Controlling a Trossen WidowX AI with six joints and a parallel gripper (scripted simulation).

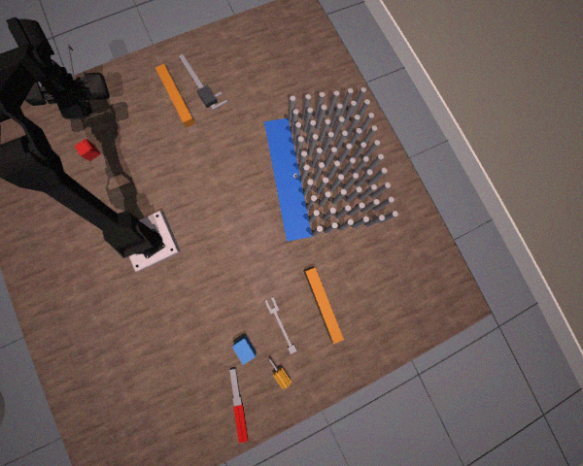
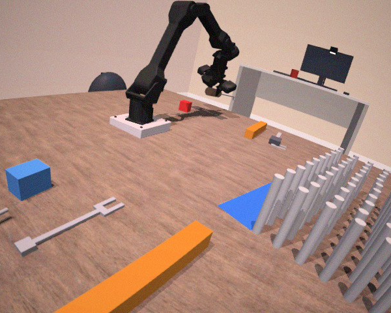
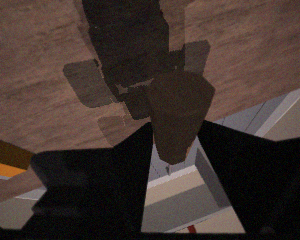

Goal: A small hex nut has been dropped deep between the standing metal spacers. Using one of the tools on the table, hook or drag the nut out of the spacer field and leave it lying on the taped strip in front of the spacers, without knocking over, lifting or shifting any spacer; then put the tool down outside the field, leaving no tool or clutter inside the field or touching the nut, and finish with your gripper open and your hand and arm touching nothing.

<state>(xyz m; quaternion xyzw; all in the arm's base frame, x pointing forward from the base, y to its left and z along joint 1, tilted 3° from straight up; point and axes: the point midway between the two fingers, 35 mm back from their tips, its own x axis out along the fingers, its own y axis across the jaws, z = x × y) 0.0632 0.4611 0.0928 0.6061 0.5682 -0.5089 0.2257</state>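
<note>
My gripper (image 1: 71, 96) (image 2: 217, 79) (image 3: 173, 125) is shut on the brown handle (image 2: 212, 91) (image 3: 179, 107) of a tool with a thin metal rod (image 2: 227, 96); the rod's small bent tip (image 1: 70, 48) shows near the table's far left edge. The tool is held in the air, well away from the spacers. The small nut (image 1: 295, 175) lies on the blue taped strip (image 1: 282, 200) (image 2: 241, 205), near its spacer-side edge and beside the front row. The grey metal spacers (image 1: 328, 193) (image 2: 268, 205) stand upright. In the wrist view, neither nut nor spacers show.
A red cube (image 1: 87, 149) (image 2: 184, 105) lies near the arm's base. An orange bar (image 1: 175, 96) and a grey forked tool (image 1: 207, 96) lie left of the field. Another orange bar (image 1: 324, 305), a two-pronged tool (image 1: 282, 325), blue block (image 1: 244, 349), yellow-handled tool (image 1: 282, 378) and red-handled tool (image 1: 239, 422) lie opposite.
</note>
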